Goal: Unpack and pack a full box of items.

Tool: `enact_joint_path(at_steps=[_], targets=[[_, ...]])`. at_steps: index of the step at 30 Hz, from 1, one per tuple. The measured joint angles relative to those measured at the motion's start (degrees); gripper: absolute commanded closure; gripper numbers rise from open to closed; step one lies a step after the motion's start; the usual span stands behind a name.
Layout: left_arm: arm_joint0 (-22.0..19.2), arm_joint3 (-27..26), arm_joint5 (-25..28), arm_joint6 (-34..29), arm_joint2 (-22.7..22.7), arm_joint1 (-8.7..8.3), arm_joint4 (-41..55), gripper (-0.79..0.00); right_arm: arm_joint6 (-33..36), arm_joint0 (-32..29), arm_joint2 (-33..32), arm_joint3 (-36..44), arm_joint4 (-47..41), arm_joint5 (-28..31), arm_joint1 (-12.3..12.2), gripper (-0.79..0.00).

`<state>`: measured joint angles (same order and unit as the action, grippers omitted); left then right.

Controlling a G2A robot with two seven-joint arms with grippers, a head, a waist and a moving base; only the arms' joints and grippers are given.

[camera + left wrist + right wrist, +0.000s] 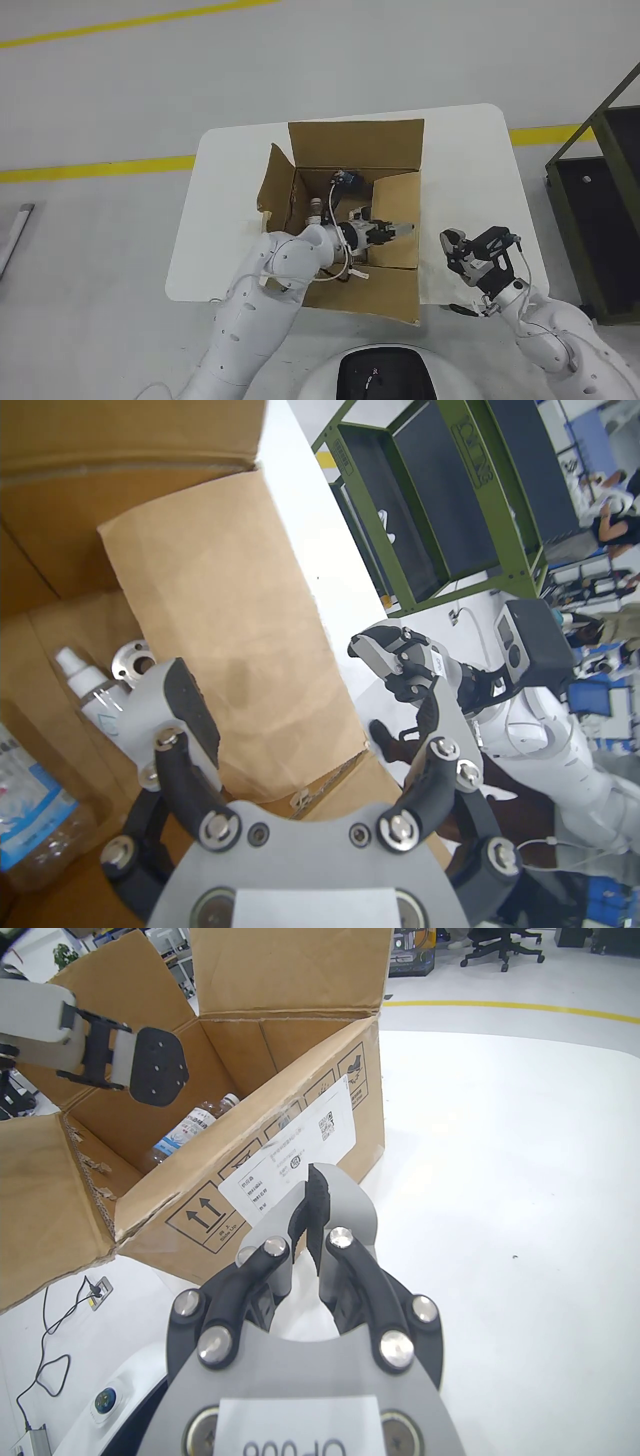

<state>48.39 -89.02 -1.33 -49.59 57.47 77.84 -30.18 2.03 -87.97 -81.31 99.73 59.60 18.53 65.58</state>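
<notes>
We see the left claw (388, 232) spread wide and holding nothing. It hangs over the opening of the box (355, 142), which stands in the middle of the white worktop (235, 200). In its own wrist view an inward-leaning flap (235, 640) stands behind the gap between its two fingers, and we cannot tell whether either finger touches the cardboard. The right claw (311, 1208) is pressed together with nothing between its halves. It sits above bare worktop just beside the box's right wall, apart from the cardboard. The left wrist view lets us look down to the box floor, where a white spray bottle (89, 687) lies with a round metal flange (131, 657) just beside its top. A clear bottle (30, 795) with blue print on its wrap lies nearer the camera. The right wrist view gives us the outside of the box: a white paper label (295, 1148) on the wall facing that claw, with printed arrows below it. Over the rim we see the bottle lying inside and the left claw above the opening. From above, we see both arms coming in from the near edge, one into the box and the other to its right.
</notes>
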Motion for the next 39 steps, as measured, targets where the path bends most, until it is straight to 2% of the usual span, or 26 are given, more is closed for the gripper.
enact_joint_path(at_steps=[8, 22, 28, 37, 39], targets=[[0.78, 6.94, -3.26, 2.02, 3.2, -0.04, 5.74, -0.785, -0.44, -0.69, -0.33, -0.05, -0.12, -0.1, 0.05, 0.0], [-2.31, 17.4, -2.68, 0.99, 0.73, 1.84, 20.65, -0.785, 0.08, -0.52, 0.44, -0.67, -0.44, 0.11, 0.26, 0.0], [-2.96, 19.63, -2.21, 0.24, 0.34, 2.21, 24.48, -0.785, 1.36, 0.76, 1.87, -1.11, -0.65, 0.62, 0.45, 0.0], [-3.09, 19.97, -0.74, -3.32, 1.04, 2.65, 34.25, -0.785, 1.84, 2.06, 3.0, -1.47, -0.68, 0.45, 0.69, 0.0], [-3.09, 19.88, -0.2, -3.77, 1.26, 2.7, 36.02, -0.785, 1.62, 2.06, 2.75, -1.64, -1.57, 0.1, 0.74, -0.212]])
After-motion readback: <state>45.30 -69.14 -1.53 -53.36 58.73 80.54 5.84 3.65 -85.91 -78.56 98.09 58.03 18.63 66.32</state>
